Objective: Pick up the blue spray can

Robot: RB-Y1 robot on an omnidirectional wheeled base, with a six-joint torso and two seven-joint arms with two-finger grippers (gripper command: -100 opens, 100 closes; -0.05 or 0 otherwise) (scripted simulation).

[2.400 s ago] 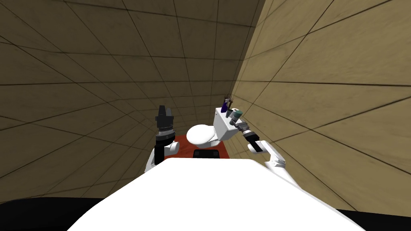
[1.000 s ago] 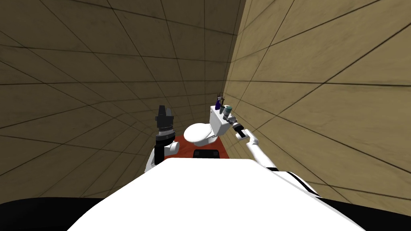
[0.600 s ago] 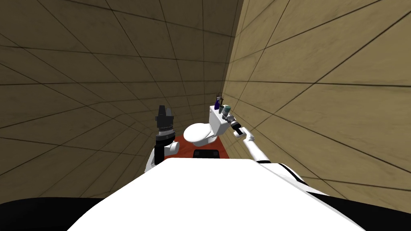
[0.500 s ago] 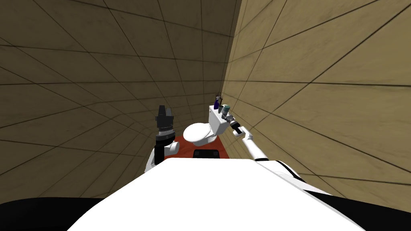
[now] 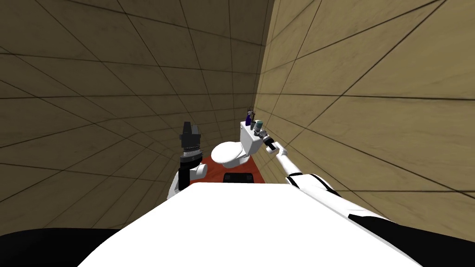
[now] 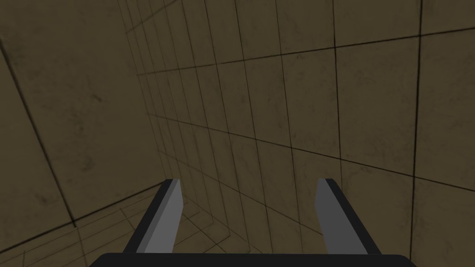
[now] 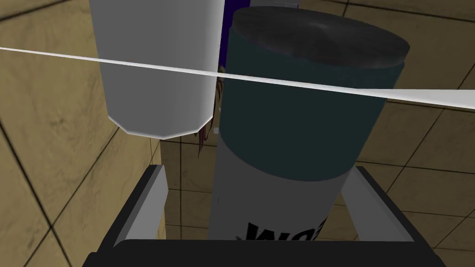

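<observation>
**Step in hand: grasp approach, closure pending.**

1. The toilet (image 5: 227, 154) stands in the tiled corner. The task's thing is on its tank (image 5: 249, 139), at the end nearest the right-hand wall.
2. The right arm is stretched to that end. The right gripper (image 7: 259, 170) is spread around the spray can (image 7: 297, 116), which has a dark teal upper band and a pale lower body. One finger (image 7: 155, 199) stands clear of the can's side; the other is just beside it.
3. The left gripper (image 6: 248, 183) is raised beside the torso, fingers apart, holding nothing.
4. Next move, as judged: centre the can, clench, then lift straight up, clear of the grey cylinder (image 7: 157, 69) just beside it.

**Hard to make out**

- The can's base and lettering are cut off by the gripper body.
- A thin white line (image 7: 324, 87) crosses the right wrist view; its source cannot be told.
- A dark blue bottle (image 5: 250, 120) behind the can is mostly hidden.
</observation>
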